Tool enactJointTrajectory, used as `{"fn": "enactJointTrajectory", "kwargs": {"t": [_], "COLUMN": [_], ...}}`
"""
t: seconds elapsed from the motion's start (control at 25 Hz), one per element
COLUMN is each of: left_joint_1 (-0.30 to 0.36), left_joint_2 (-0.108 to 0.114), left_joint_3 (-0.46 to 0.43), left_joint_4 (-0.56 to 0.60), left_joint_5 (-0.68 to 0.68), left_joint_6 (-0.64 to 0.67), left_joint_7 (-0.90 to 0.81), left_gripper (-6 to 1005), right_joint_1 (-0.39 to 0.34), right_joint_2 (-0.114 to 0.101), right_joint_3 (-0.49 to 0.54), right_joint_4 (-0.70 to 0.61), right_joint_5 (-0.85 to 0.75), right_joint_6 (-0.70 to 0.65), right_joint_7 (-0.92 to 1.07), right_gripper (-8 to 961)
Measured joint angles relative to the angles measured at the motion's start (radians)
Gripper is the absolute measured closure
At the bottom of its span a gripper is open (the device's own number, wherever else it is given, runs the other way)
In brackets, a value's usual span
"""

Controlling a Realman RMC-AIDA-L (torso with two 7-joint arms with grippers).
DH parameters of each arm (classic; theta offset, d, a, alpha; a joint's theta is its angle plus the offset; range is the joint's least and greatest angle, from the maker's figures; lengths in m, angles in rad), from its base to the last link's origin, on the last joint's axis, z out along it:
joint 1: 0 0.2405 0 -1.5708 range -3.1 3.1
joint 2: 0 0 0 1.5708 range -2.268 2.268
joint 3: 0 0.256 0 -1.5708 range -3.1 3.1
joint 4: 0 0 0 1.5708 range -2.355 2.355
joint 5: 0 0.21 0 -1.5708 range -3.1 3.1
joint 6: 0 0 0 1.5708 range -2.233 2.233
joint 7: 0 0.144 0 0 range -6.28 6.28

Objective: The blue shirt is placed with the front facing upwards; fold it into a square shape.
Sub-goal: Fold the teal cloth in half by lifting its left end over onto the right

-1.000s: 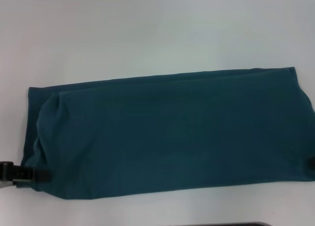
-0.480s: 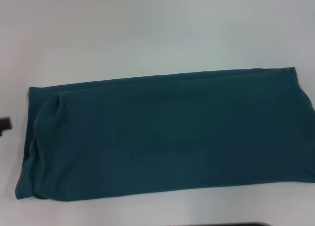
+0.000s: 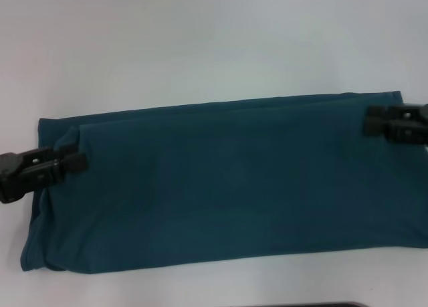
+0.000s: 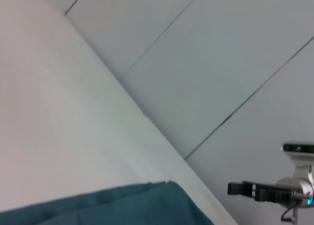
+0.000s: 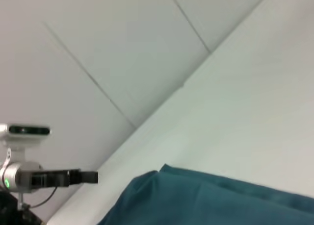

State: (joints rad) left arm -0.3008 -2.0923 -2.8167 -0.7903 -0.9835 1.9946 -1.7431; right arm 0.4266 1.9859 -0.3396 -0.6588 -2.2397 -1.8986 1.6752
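The blue shirt (image 3: 227, 180) lies on the white table as a long, flat teal band running left to right, plain side up, with no lettering showing. My left gripper (image 3: 79, 162) reaches in from the left over the band's left end, near its far corner. My right gripper (image 3: 369, 120) comes in from the right over the far right corner. The left wrist view shows a corner of the shirt (image 4: 122, 208) and the right gripper (image 4: 231, 188) farther off. The right wrist view shows the shirt (image 5: 211, 200) and the left gripper (image 5: 94, 176).
The white table (image 3: 200, 46) stretches bare beyond the shirt's far edge. A dark strip (image 3: 301, 305) shows at the picture's near edge. In the wrist views the table's far edge meets a panelled grey wall (image 4: 206, 63).
The left gripper left the shirt's near left corner, slid nearly out of view, and now sits farther back at the left end. The right gripper has come in at the far right corner.
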Motion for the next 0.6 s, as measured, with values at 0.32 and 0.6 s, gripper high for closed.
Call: {"fn": "enactJointTrajectory", "kwargs": {"t": [0.32, 0.6], "left_joint_1": [-0.004, -0.027], "left_joint_2": [0.033, 0.054], "left_joint_3": [0.034, 0.071], "left_joint_4": [0.035, 0.091], "left_joint_5": [0.001, 0.024], "left_joint_6": [0.002, -0.064], "left_joint_7": [-0.088, -0.317], "left_gripper": [371, 320], "right_joint_1": [0.017, 0.015], "right_joint_2": [-0.006, 0.009], "right_joint_3": [-0.078, -0.076], "right_joint_4": [0.058, 0.070], "right_joint_5": [-0.056, -0.049], "right_joint_6": [0.059, 0.093], "right_joint_7": [0.069, 0.093], "right_gripper": [307, 124]}}
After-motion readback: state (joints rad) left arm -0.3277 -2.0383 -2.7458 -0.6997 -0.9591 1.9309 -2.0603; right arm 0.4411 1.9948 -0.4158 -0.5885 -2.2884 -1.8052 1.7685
